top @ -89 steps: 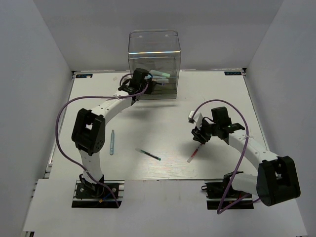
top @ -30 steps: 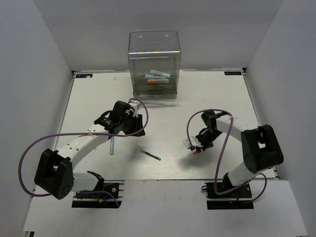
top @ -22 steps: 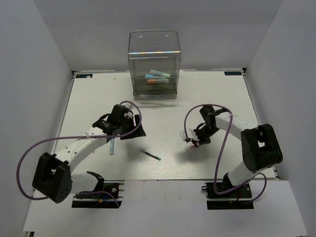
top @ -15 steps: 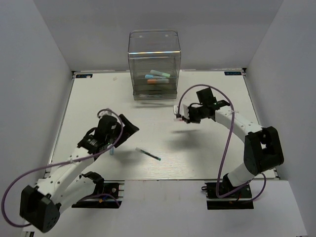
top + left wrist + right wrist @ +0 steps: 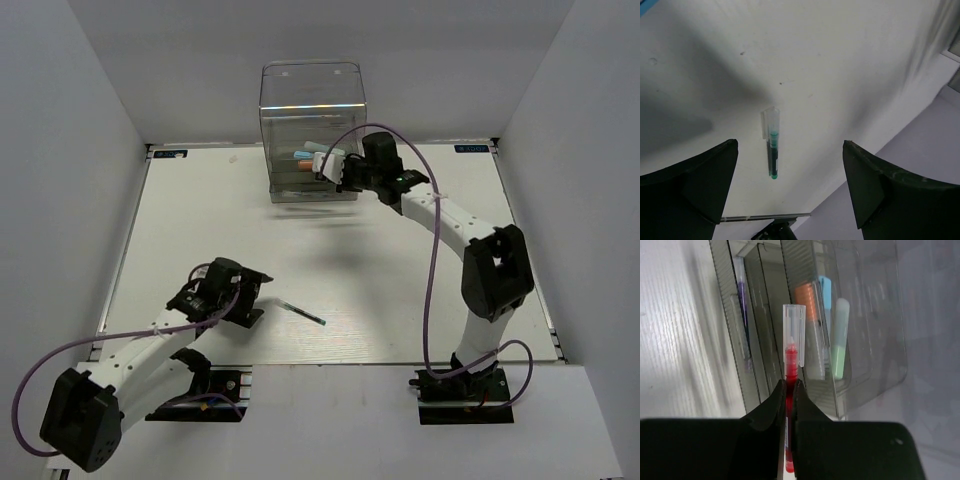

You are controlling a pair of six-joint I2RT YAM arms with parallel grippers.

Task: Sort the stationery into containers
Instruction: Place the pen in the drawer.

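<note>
One red pen (image 5: 791, 357) pinched tight in the right gripper (image 5: 789, 386) before the single clear cabinet (image 5: 312, 100) at the white table's (image 5: 180, 220) far edge. Inside, seemingly four more: orange marker (image 5: 809, 305), light-blue marker (image 5: 825, 287), mint marker (image 5: 840, 335), purple pen (image 5: 742, 300). One teal pen (image 5: 772, 155) near the front edge, below the left gripper (image 5: 789, 150), fingers spread wide, holding nothing. White walls (image 5: 60, 150) around.

The left arm lies folded low at the lower left of the frame, its left claw (image 5: 254, 296) spread wide and angled downward. The right arm stretches to the upper centre, its right claw (image 5: 337, 166) pinched on a slim red pen with a clear cap (image 5: 790, 360).
</note>
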